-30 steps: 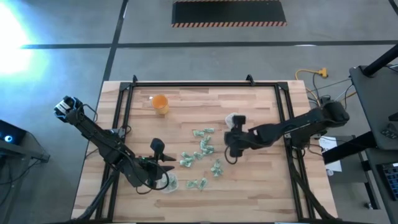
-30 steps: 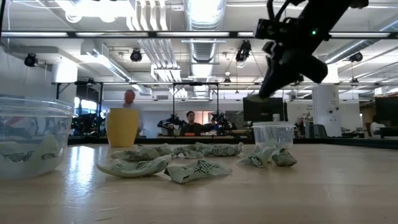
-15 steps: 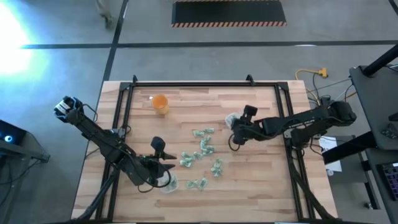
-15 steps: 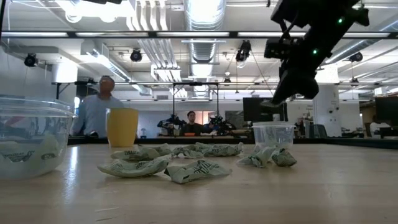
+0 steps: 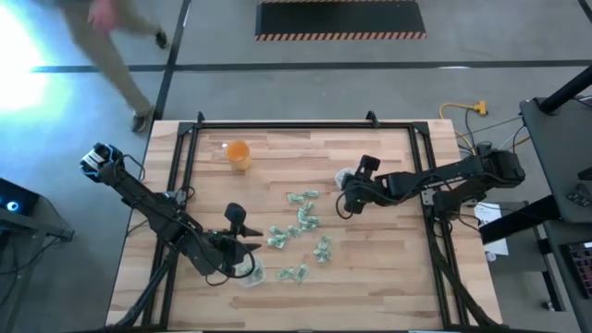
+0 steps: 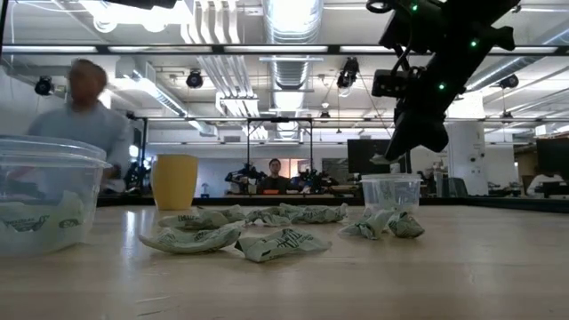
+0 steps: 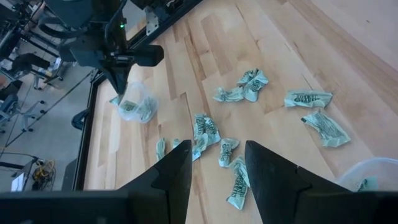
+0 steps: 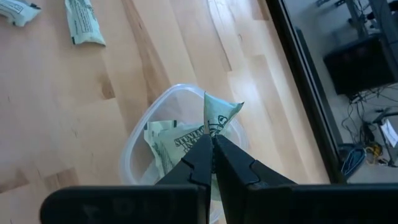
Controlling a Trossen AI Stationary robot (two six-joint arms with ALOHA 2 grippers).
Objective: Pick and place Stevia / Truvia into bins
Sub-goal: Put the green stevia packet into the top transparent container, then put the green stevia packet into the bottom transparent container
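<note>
Jaws on our right gripper (image 8: pixel 212 144) are pressing together on the corner of one sachet (image 8: pixel 219 115), and we are holding it directly above the right cup (image 8: pixel 163 134), which already has sachets lying in it. Seen from above, that gripper (image 5: pixel 349 205) is hanging just beside the same cup (image 5: pixel 340 176) near the table's right rail. Our left gripper (image 7: pixel 216 168) is waiting with its jaws apart over the near-left part of the table, close to the left cup (image 5: pixel 248 271), which also contains a few sachets.

We are judging the sachet as very light and limp: it is crumpling into a peak where we are pinching it, so the paper is folding rather than staying flat. It is not fragile, but a thin edge hold like ours could be letting it slip or cling to a finger when the jaws part. A pinch across a raised fold or a short end is looking like the best hold, since a flat sachet gives nothing to catch against the wood.

We are still facing a loose pile (image 5: pixel 301 229) of sachets spread across the middle of the table, between the two cups, some overlapping. Where they overlap, we are risking taking two at once.

An orange cup (image 5: pixel 238 154) is standing well apart, toward the far edge. A person (image 6: pixel 84 124) is moving past beyond the table.
</note>
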